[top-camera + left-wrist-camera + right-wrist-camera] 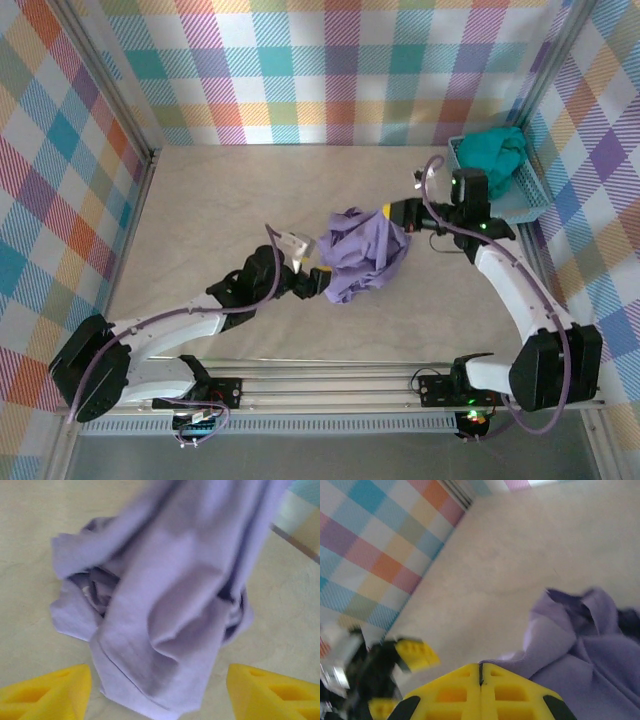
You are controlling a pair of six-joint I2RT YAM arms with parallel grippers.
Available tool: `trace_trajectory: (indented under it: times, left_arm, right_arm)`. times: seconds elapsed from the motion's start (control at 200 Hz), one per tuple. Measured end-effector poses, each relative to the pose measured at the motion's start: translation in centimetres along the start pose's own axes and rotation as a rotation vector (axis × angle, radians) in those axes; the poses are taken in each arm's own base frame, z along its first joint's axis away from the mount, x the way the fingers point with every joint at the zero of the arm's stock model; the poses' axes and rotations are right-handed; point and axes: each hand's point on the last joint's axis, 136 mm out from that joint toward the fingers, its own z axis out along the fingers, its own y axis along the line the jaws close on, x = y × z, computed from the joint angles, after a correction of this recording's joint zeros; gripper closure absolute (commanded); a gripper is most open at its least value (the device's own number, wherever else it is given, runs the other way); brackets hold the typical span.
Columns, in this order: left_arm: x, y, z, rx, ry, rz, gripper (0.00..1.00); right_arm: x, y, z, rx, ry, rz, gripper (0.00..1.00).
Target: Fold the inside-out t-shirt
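At the table's far right corner, a blue basket [535,203] holds a bunched teal-green garment [495,155]. Near the middle of the beige table [220,200], ringed by pastel plaid walls [350,70], the lavender t-shirt [360,255] hangs crumpled between the two arms. Its far edge is pinched in the fully closed right claw [480,668], while the left claw [318,283] stands wide apart at its near side, gripping nothing.
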Motion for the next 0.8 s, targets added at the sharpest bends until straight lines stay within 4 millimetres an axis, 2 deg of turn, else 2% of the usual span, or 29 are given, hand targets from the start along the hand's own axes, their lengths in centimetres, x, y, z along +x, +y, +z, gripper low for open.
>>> trace_trajectory:
  times: [0.085, 0.245, 0.385, 0.575, 0.665, 0.8]
  left_arm:
    - [-1.1, 1.3, 1.7, -0.041, 0.038, -0.039, 0.28]
    - [-2.6, 3.0, 6.8, -0.096, 0.147, -0.075, 0.27]
    - [-1.7, 4.2, 10.4, -0.112, 0.262, -0.093, 0.26]
    - [0.4, 5.7, 13.2, -0.096, 0.384, -0.131, 0.28]
    - [0.1, 5.8, 15.2, -0.063, 0.399, -0.141, 0.39]
    - [-2.0, 5.6, 18.0, -0.009, 0.365, -0.151, 0.72]
  right_arm:
    - [2.1, -1.0, -0.6, 0.043, 0.026, 0.020, 1.00]
    - [4.3, -1.9, -1.0, 0.091, 0.048, 0.047, 1.00]
    - [5.0, -2.5, -1.4, 0.133, 0.043, 0.050, 1.00]
    - [4.4, -2.3, -2.0, 0.150, 0.012, 0.031, 1.00]
    - [4.3, -2.3, -2.0, 0.148, 0.009, 0.030, 1.00]
    - [3.9, -2.3, -1.9, 0.143, -0.003, 0.019, 1.00]
